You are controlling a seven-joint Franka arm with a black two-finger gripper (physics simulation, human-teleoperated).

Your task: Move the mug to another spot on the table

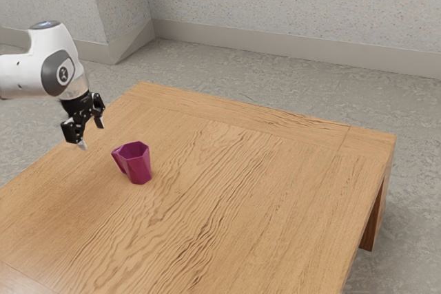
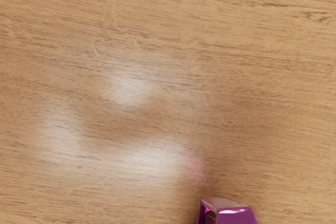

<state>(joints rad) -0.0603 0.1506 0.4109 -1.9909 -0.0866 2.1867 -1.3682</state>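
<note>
wooden table (image 1: 262, 191) under everything. the black gripper (image 1: 81, 132) hovers above it, empty; how wide it stands i cannot tell. the magenta mug (image 1: 133, 161) stands upright near the gripper, apart, toward the exterior view's right. an off-centre descent could clip its rim and topple it.

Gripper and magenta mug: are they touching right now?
Apart. The exterior view shows the gripper hanging to the exterior view's left of the magenta mug, with bare wooden table showing between them.
</note>
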